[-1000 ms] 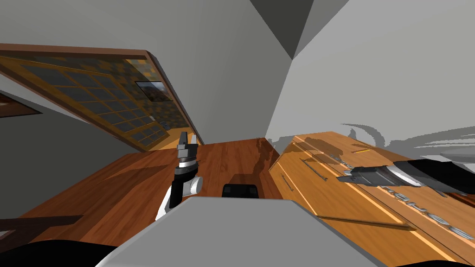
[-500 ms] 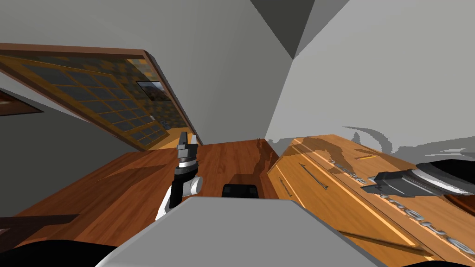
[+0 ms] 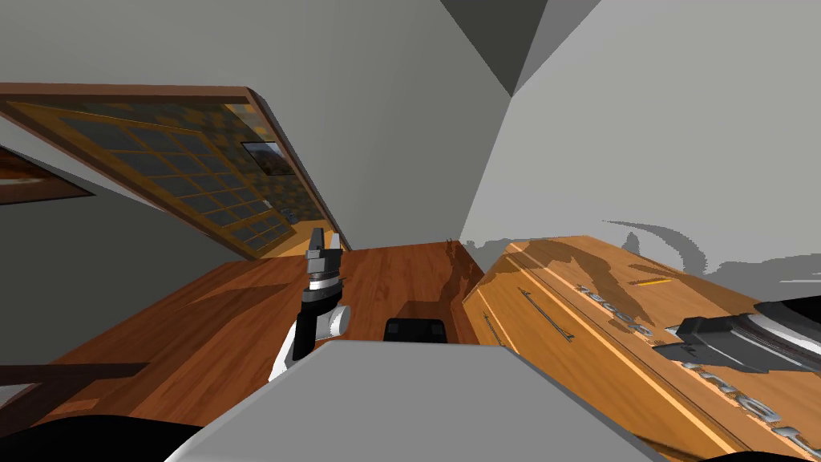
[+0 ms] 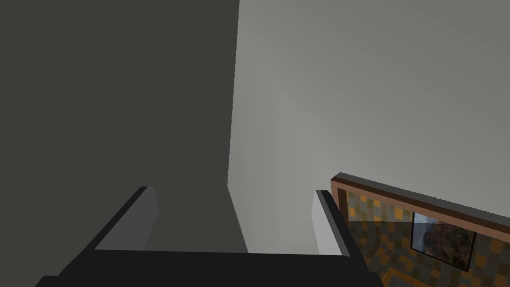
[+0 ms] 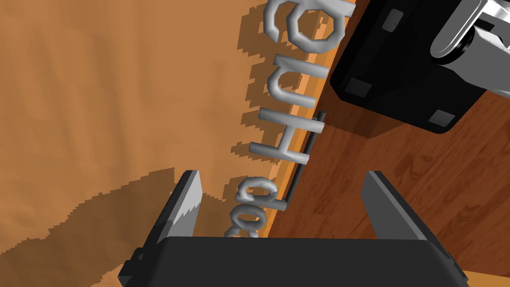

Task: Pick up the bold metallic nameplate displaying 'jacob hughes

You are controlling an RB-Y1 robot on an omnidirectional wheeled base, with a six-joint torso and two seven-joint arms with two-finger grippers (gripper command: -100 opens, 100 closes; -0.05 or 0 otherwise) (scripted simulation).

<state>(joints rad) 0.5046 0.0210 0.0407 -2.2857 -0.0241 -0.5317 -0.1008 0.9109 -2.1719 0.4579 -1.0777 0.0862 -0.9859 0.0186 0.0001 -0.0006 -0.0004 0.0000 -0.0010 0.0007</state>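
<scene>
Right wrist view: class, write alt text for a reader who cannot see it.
A nameplate of raised grey letters lies along the edge of a light wooden cabinet top. The right gripper points at it, fingers open either side of its letters.

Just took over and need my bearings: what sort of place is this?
Probably a room in a house, perhaps a bedroom or study; I cannot tell which. A wooden cabinet with drawer handles stands on a wood floor by a grey wall, and grey nameplate letters sit on its top.

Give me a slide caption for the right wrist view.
Open right gripper over grey nameplate letters on a wooden cabinet top.
</scene>
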